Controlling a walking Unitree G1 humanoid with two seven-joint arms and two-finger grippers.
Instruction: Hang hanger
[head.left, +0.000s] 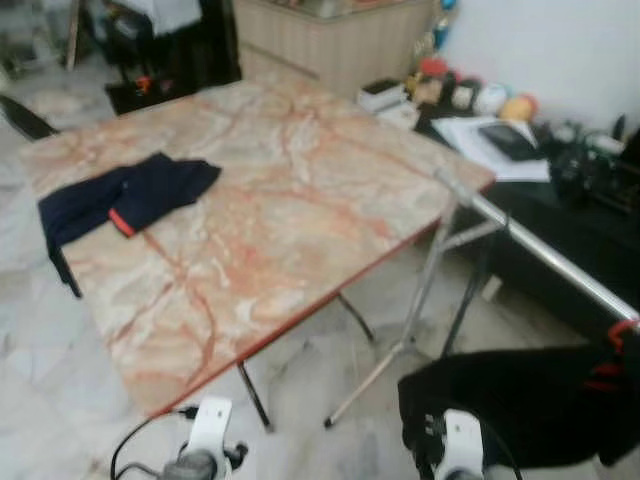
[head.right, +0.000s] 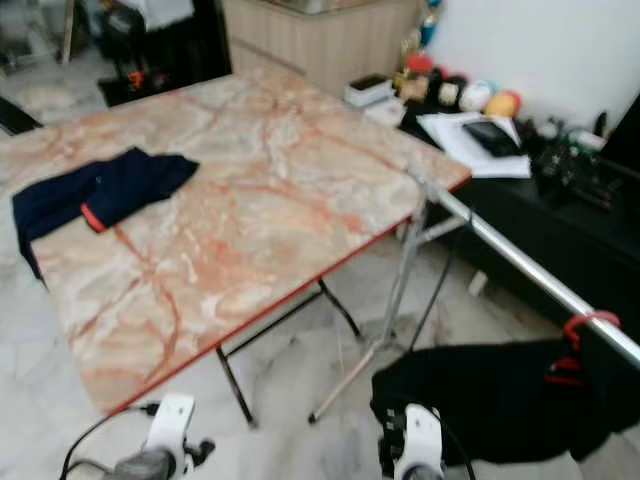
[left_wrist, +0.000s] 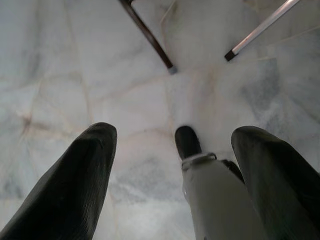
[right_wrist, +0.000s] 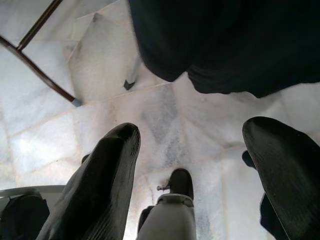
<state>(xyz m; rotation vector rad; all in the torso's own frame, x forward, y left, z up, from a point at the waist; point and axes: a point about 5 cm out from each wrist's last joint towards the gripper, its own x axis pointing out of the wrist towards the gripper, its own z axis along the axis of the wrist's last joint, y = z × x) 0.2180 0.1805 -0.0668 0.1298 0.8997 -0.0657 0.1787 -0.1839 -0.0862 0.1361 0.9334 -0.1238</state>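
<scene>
Head views blurred; black garment (head.right: 500, 405) cut off at right edge; red hanger (head.right: 575, 345) mostly hidden.

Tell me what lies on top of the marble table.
A dark navy garment with a red tag lies crumpled on the marble table, one end drooping over the edge. Whatever it covers is hidden.

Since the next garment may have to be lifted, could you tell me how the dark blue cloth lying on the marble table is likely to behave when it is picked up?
The dark blue garment lies crumpled and folded, so it is probably floppy and would sag from one pinch point. One part hangs over the table edge, so a push might slide it off. It looks thin, likely light.
</scene>
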